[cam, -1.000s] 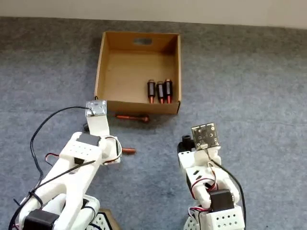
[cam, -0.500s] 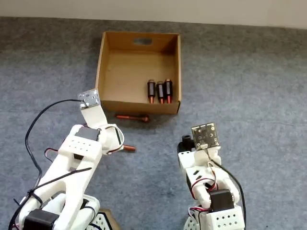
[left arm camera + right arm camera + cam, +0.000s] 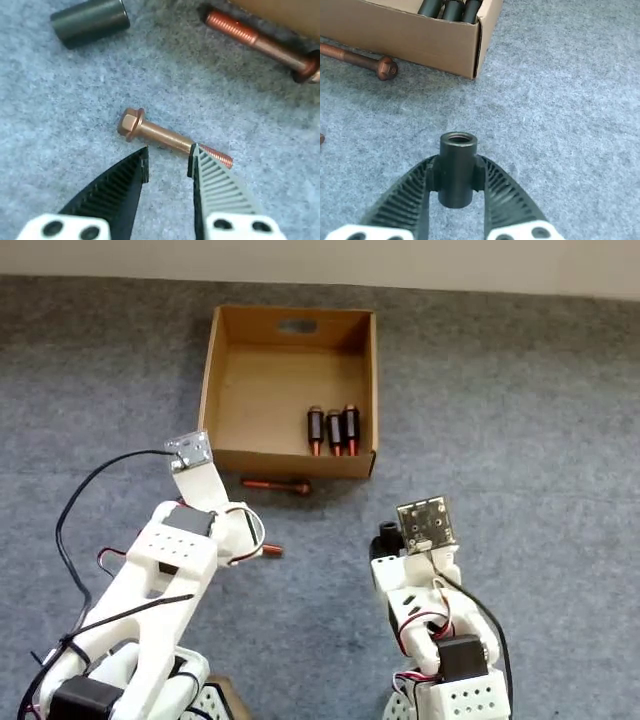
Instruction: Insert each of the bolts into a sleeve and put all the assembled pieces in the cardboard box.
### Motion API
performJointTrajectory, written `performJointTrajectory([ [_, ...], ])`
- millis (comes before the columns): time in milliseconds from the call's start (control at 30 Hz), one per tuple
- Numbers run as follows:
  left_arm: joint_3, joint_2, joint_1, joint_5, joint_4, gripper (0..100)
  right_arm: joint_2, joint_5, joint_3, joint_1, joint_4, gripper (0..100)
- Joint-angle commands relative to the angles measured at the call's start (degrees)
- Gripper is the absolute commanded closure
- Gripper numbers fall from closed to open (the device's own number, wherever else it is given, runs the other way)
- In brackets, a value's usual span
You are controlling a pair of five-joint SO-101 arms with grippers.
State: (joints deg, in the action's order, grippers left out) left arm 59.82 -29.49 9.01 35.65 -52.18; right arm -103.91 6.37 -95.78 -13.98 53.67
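Note:
My left gripper [image 3: 168, 150] is open, its fingertips just short of a copper bolt [image 3: 170, 137] lying flat on the grey carpet; the same bolt [image 3: 269, 551] pokes out beside the left arm [image 3: 170, 570]. A loose black sleeve [image 3: 90, 20] lies beyond it. A second bolt [image 3: 275, 483] rests along the front wall of the cardboard box [image 3: 290, 462]. Inside the box lie three assembled pieces [image 3: 333, 430]. My right gripper [image 3: 456, 175] is shut on a black sleeve [image 3: 456, 160], held upright above the carpet in front of the box's corner [image 3: 477, 45].
Grey carpet covers the table on all sides. The box's floor [image 3: 255, 390] is bare to the left of the assembled pieces. A black cable [image 3: 75, 515] loops off the left arm.
The left arm's wrist has swung a little to the left and forward over the bolt. The right arm and its sleeve have stayed where they were.

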Motion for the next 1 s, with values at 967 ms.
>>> performJointTrajectory([
  [967, 0.0, -0.8, -1.1, 0.2, -2.3, 84, -1.1, 1.2, -2.2, 0.5, 0.1, 99.2],
])
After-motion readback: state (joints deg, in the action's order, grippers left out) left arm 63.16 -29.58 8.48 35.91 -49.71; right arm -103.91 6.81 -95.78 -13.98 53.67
